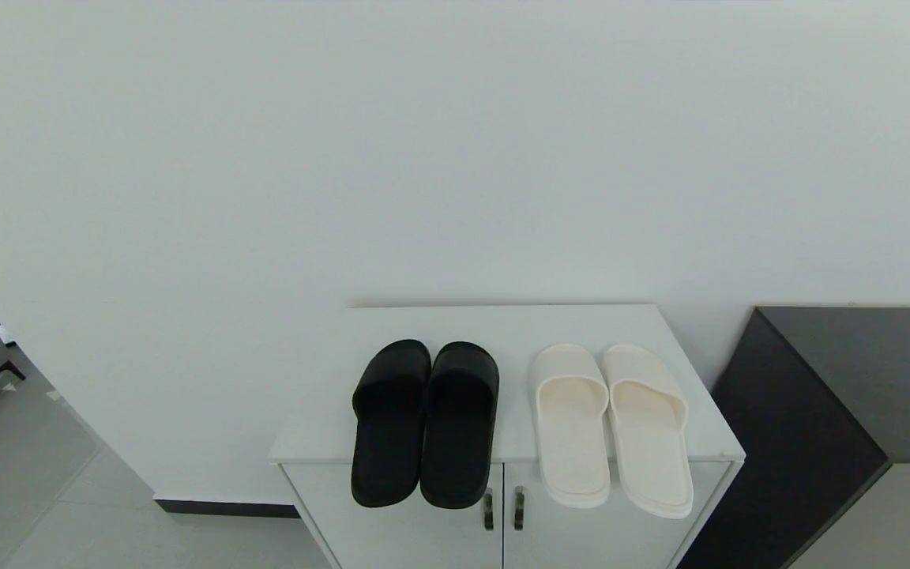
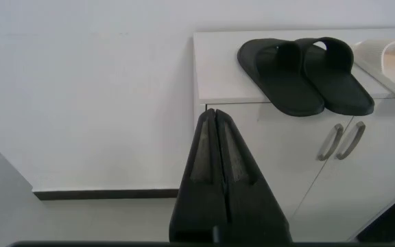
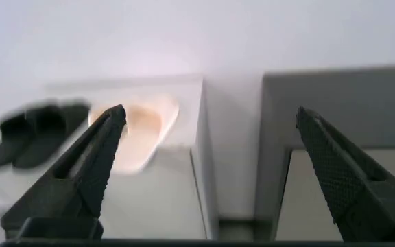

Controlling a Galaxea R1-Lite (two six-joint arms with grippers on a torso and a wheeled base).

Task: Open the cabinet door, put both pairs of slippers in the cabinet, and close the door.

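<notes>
The white cabinet (image 1: 502,324) stands in the lower centre of the head view, both doors shut. Two upright bar handles, the left handle (image 1: 489,510) and the right handle (image 1: 518,507), sit just beside each other at the seam where the doors meet. Their long axes run vertically. On the cabinet top, the black slippers (image 1: 426,423) lie left of centre and the white slippers (image 1: 611,427) right of centre. Each pair lies side by side, toes to the wall and heels overhanging the front edge above the doors. Both pairs look clean and undamaged: the black appear moulded and stiff, the white soft and padded. The left gripper (image 2: 217,116) has its fingers pressed together on nothing and faces the cabinet front, well apart from the handles and off their line. The right gripper (image 3: 211,120) has its fingers spread wide and faces the cabinet's corner beside a dark unit (image 1: 834,395). In my judgement, the left arm is better placed for a handle, and its fingers must part first.
</notes>
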